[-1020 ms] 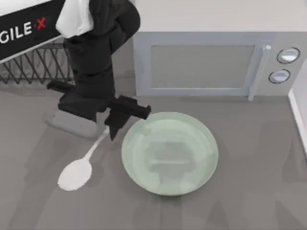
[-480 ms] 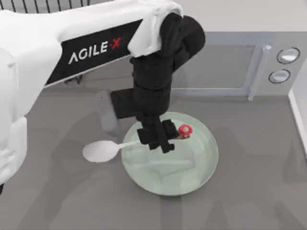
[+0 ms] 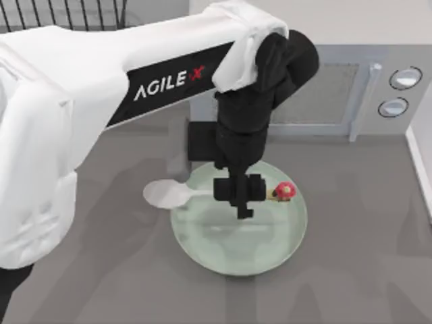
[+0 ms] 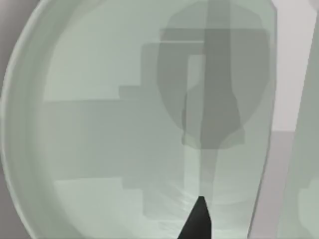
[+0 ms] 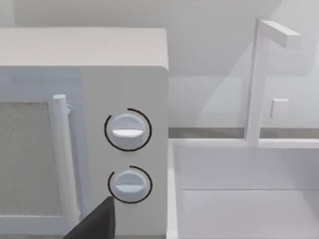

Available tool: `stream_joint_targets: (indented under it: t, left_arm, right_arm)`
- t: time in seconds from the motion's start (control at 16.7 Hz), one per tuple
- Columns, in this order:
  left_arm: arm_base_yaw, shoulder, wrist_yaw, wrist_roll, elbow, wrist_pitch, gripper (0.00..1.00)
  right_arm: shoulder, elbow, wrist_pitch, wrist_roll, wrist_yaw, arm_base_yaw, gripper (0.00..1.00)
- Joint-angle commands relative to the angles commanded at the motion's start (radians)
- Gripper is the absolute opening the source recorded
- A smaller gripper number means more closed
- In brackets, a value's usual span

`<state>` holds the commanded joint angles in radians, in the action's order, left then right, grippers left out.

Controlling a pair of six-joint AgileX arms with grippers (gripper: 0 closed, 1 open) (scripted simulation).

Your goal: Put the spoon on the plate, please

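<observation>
Spoon (image 3: 177, 194) is held level by its handle in the closed left gripper (image 3: 237, 196), long axis left-right, bowl pointing left past the plate (image 3: 270, 243) rim. Right gripper fingers cannot be judged.

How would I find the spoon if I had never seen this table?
Look in front of the grey microwave for the big round mint-green plate. At its left rim, the small glossy white spoon hangs with its oval bowl past the edge, handle held by the left pincer. It is the one white thing there.
</observation>
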<state>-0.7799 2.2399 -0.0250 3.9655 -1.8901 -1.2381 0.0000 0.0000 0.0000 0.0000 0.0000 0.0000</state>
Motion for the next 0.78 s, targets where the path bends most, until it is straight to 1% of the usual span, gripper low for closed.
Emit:
stream_joint_targets:
  t: [0.42, 0.78]
  left_arm:
    - [0.004, -0.006, 0.003, 0.002, 0.004, -0.003, 0.0]
    - [-0.027, -0.07, 0.029, 0.039, 0.036, -0.03, 0.0]
  right_arm:
    - [0.0, 0.0, 0.0, 0.0, 0.0, 0.0, 1.0]
    - [0.0, 0.0, 0.0, 0.0, 0.0, 0.0, 1.0]
